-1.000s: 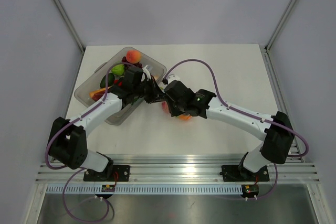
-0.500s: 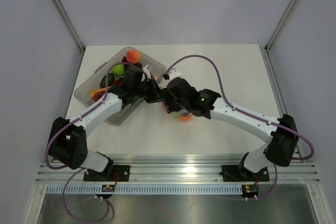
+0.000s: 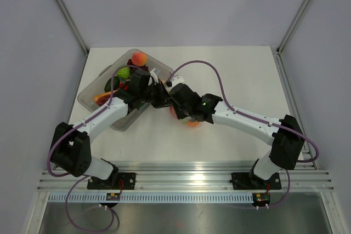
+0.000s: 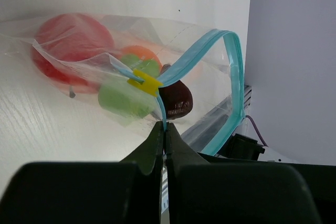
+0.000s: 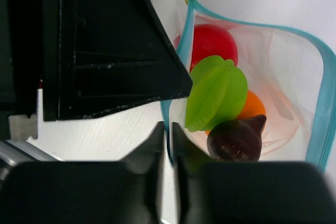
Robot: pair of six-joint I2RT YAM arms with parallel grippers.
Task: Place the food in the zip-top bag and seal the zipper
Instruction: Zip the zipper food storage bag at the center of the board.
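The zip-top bag (image 4: 210, 40) lies on the white table with its mouth gaping. Inside it are red (image 4: 71, 40), orange (image 4: 139, 53), green (image 4: 123, 98) and dark purple (image 4: 176, 100) food pieces. The light-blue zipper (image 4: 233, 77) carries a yellow slider (image 4: 147, 82). My left gripper (image 4: 165, 128) is shut on the zipper strip just below the slider. In the right wrist view my right gripper (image 5: 169, 135) has its jaws closed thinly on the zipper (image 5: 320, 77) beside the green piece (image 5: 218, 93). From above, both grippers (image 3: 157, 96) (image 3: 171, 98) meet over the bag (image 3: 189, 121).
A clear rigid tub (image 3: 88, 96) stands at the back left, holding a peach piece (image 3: 139, 58), a green piece (image 3: 123, 72) and others. The left gripper's black body (image 5: 105, 51) fills the upper left of the right wrist view, close to the right fingers.
My right arm has shifted a little left toward the left gripper, and its jaws have come together on the zipper strip. The left arm has held still.
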